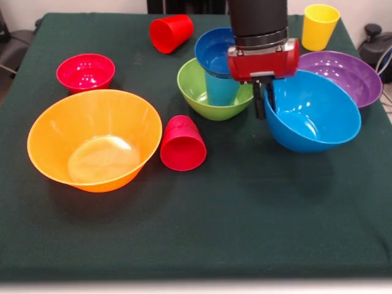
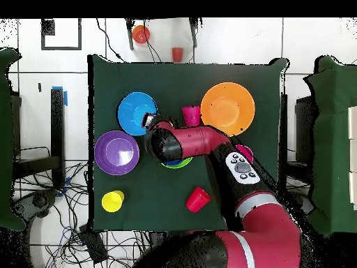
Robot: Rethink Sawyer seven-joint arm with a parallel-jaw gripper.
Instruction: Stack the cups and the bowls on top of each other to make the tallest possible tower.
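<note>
Beside the medium green plastic bowl [image 1: 202,92], the gripper [image 1: 262,101] pinches the rim of the medium blue glossy bowl [image 1: 312,113], which sits tilted. Inside the green bowl stands an upturned light blue tumbler [image 1: 222,87] carrying the small dark blue bowl [image 1: 214,52]. Just in front of the green bowl lies a red tapered cup [image 1: 182,144] on its side; further that way is the huge orange-yellow bowl [image 1: 92,139]. Behind the medium blue bowl rests the wide purple bowl [image 1: 346,73].
</note>
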